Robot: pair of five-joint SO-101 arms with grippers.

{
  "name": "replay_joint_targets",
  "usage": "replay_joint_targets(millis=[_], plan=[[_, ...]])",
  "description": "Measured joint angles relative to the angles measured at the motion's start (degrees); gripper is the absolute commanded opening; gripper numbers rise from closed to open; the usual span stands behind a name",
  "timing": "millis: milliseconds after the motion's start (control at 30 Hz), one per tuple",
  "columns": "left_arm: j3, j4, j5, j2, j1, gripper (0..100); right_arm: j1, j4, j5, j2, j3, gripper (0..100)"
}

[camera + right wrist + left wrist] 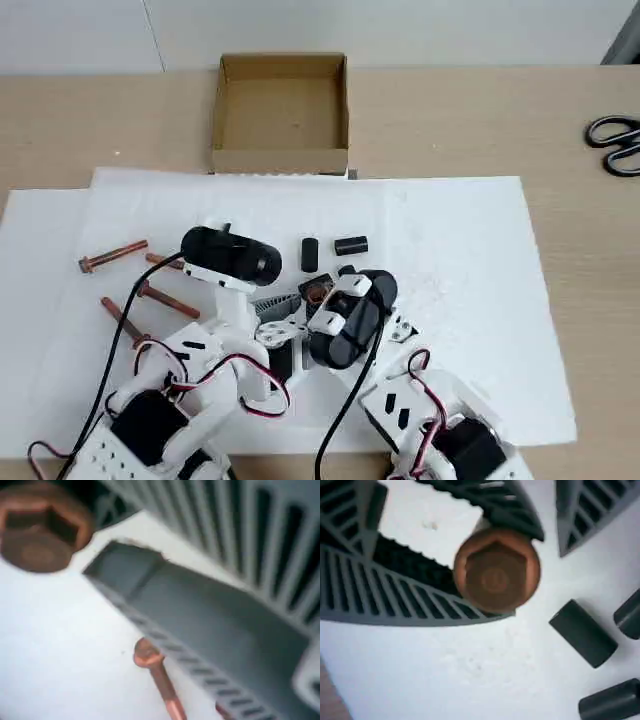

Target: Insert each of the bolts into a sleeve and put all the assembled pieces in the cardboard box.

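My right gripper is shut on a copper bolt [495, 575], whose hex head faces the left wrist camera. In the high view that bolt [318, 291] sits between the two arms near the middle of the white paper, with the left gripper close against it. Its head [40, 527] also appears in the right wrist view. Two black sleeves [309, 254] [351, 245] lie just beyond the grippers. Several loose bolts [113, 257] [168, 298] lie on the paper's left part. The cardboard box [228, 110] stands open at the far edge.
White paper [460, 300] covers the near table. Scissors [615, 143] lie at the far right on bare wood. Red and black cables hang from both arms near the front edge. A loose bolt [155, 675] lies under the right arm's camera.
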Motion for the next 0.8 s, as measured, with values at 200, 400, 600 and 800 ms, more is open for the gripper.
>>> replay_joint_targets(millis=[200,400,600,800], plan=[[-5.6,2.8,-5.3,0.6,-6.0,24,-0.3,0.0,0.0,0.0,-0.1,0.4],[-10.7,5.5,-7.0,0.6,-8.3,21,-0.3,0.0,0.0,0.0,-0.1,0.4],[-11.5,5.6,-7.0,0.6,-9.1,2,-0.3,0.0,0.0,0.0,-0.1,0.4],[-11.5,5.7,-7.0,0.6,-21.5,1,5.3,0.0,0.0,0.0,-0.1,0.4]])
